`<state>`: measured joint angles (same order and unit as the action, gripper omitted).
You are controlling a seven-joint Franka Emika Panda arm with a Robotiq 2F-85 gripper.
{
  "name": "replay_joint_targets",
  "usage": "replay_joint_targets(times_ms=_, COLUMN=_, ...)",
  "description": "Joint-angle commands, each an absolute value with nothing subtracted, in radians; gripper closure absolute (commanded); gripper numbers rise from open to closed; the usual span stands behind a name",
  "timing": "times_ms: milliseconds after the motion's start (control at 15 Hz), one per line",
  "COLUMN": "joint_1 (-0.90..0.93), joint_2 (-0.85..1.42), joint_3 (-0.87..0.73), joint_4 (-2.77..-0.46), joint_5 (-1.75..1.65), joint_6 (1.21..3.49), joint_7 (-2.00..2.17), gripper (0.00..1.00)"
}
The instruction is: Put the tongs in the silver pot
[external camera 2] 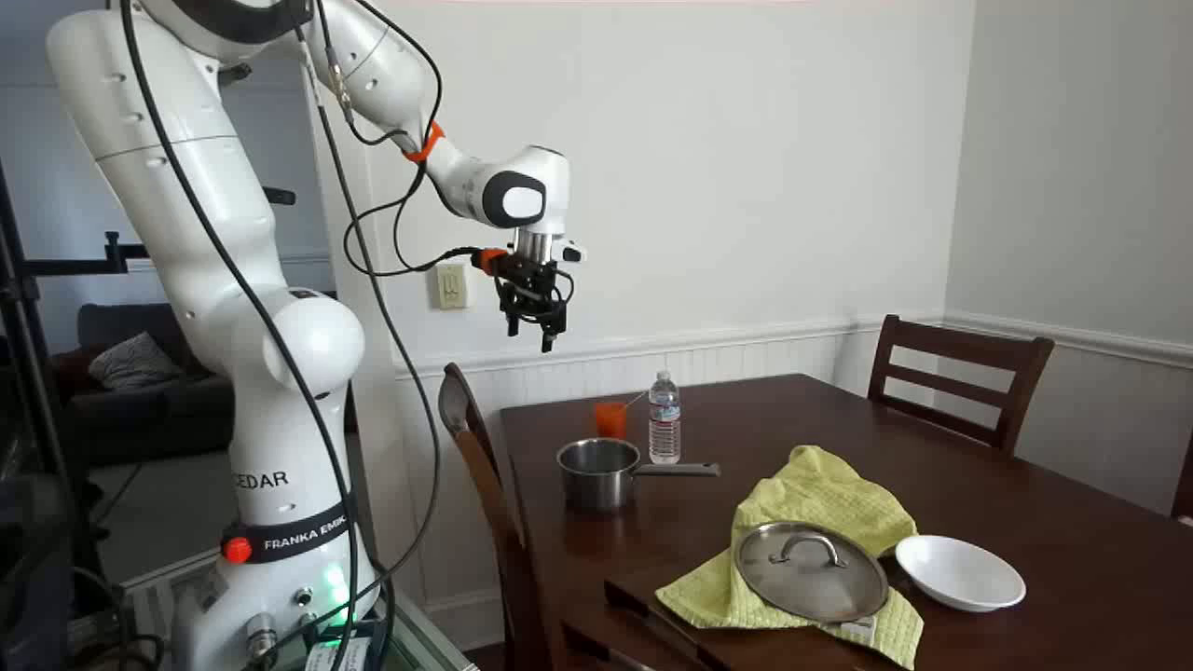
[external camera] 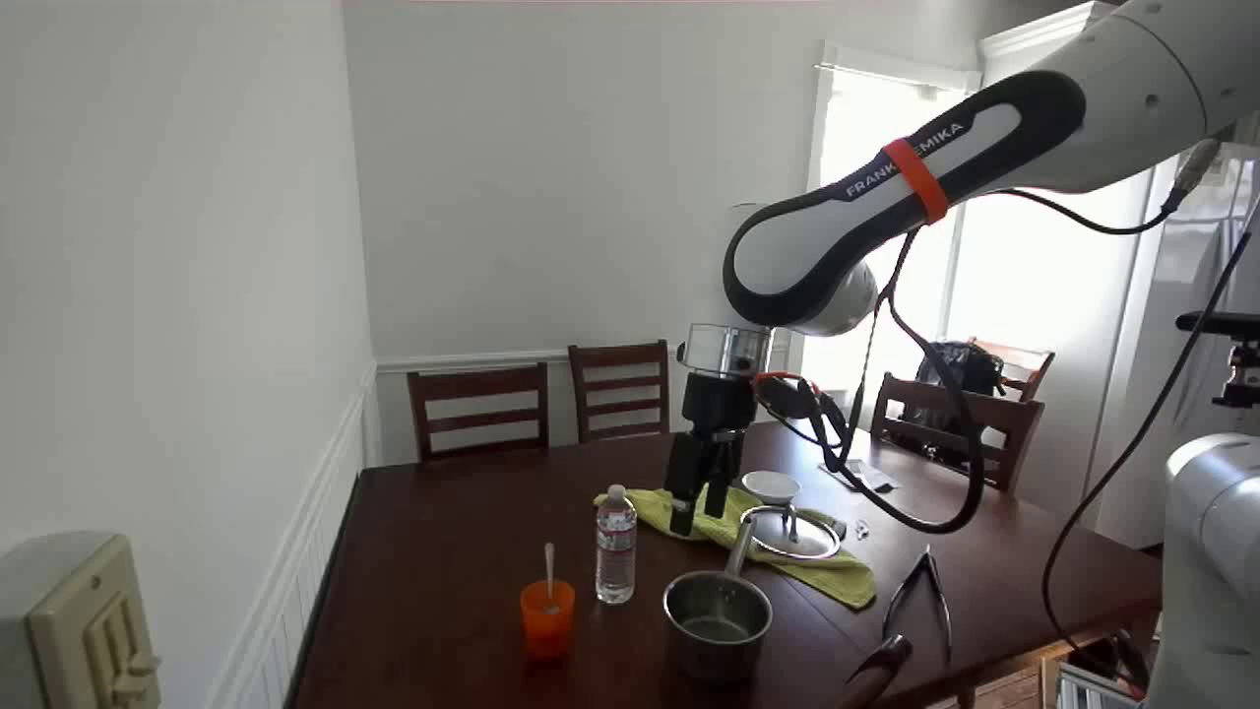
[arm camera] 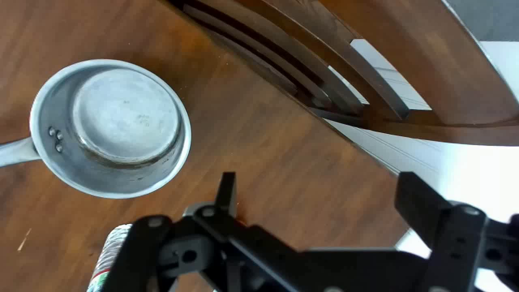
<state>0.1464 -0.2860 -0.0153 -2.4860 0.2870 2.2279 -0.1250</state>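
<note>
Dark tongs [external camera: 927, 557] lie spread in a V on the table, near its edge to the right of the pot in an exterior view. Only part of the tongs [external camera 2: 643, 610] shows at the bottom of an exterior view; the wrist view does not take them in. The silver pot [external camera: 714, 658] stands upright, its inside [arm camera: 125, 113] bare in the wrist view. High above the table, my gripper [external camera 2: 529, 335] points down, apart from everything. Its jaws are wide apart with nothing between them. In the wrist view, the gripper [arm camera: 316, 178] appears right of the pot, over bare wood.
An orange cup [external camera: 547, 630] with a spoon [external camera: 549, 561] and a water bottle [external camera: 616, 561] stand near the pot. A pot lid [external camera 2: 811, 582] rests on a yellow-green towel [external camera 2: 839, 485], beside a white bowl [external camera 2: 960, 573]. A chair [external camera 2: 489, 494] borders the table.
</note>
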Motion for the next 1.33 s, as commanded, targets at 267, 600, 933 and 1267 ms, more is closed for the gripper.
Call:
replay_joint_targets(times_ms=267, joint_1=0.131, joint_2=-0.286, joint_3=-0.001, joint_4=-2.484, joint_5=0.291, joint_6=2.225, joint_7=-0.128, gripper=0.00)
replay_joint_targets(times_ms=600, joint_1=0.021, joint_2=-0.278, joint_3=-0.061, joint_4=-2.500, joint_5=0.229, joint_6=2.337, joint_7=-0.075, gripper=0.00)
replay_joint_targets(times_ms=933, joint_1=-0.150, joint_2=-0.280, joint_3=-0.219, joint_4=-2.525, joint_5=0.254, joint_6=2.400, joint_7=-0.114, gripper=0.00)
replay_joint_targets(times_ms=1267, joint_1=-0.281, joint_2=-0.273, joint_3=-0.360, joint_4=-2.665, joint_5=0.294, joint_6=2.542, joint_7=-0.114, gripper=0.00)
